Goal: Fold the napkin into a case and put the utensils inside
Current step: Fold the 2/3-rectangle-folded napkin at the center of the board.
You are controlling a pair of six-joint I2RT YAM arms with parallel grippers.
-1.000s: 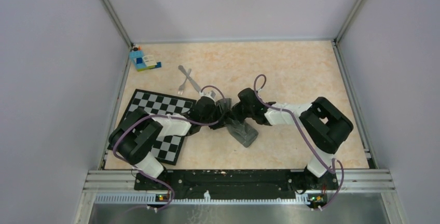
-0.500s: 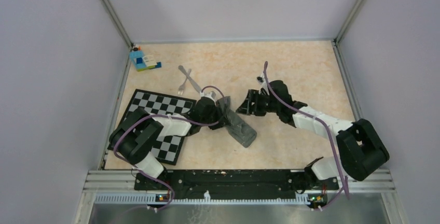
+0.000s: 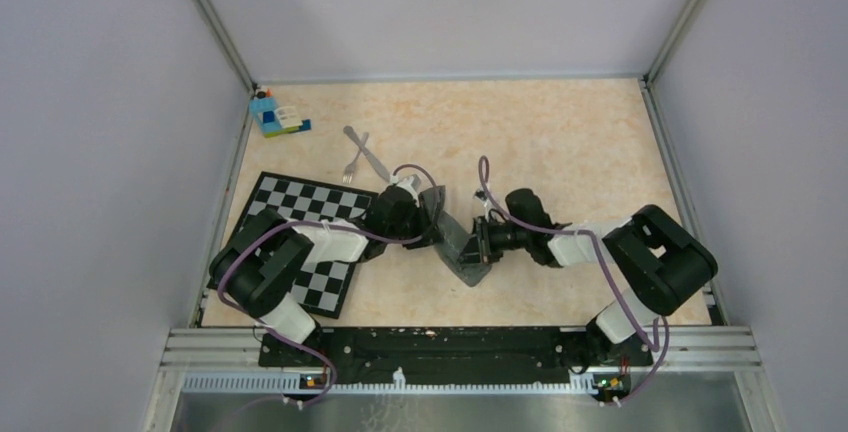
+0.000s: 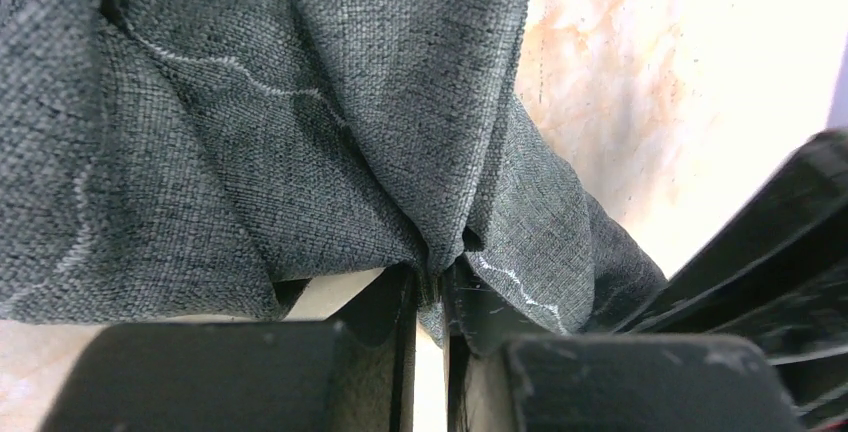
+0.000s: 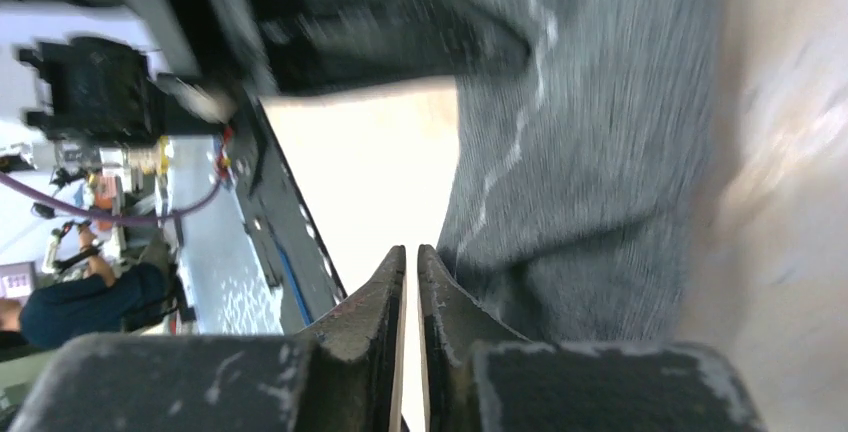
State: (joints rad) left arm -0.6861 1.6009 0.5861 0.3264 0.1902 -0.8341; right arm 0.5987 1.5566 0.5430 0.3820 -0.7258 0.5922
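The dark grey napkin [image 3: 462, 244] lies bunched in the middle of the table, its upper part pulled up at the left. My left gripper [image 3: 433, 224] is shut on a pinched fold of it. In the left wrist view the napkin [image 4: 250, 132] fills the frame and gathers between my left gripper's [image 4: 430, 280] tips. My right gripper [image 3: 480, 240] sits low against the napkin's right side. In the right wrist view the right gripper [image 5: 411, 252] has its jaws nearly touching with only bare table in the slit, and the napkin [image 5: 590, 152] lies just to its right. The fork [image 3: 351, 166] and knife [image 3: 368, 155] lie crossed behind the left arm.
A black-and-white checkered mat [image 3: 300, 214] lies under the left arm at the left. A blue toy-brick block [image 3: 275, 115] stands in the far left corner. Metal frame rails edge the table on all sides.
My right arm swung back from the far side to the napkin's right edge, and its jaws are nearly shut. The left gripper closed on the napkin.
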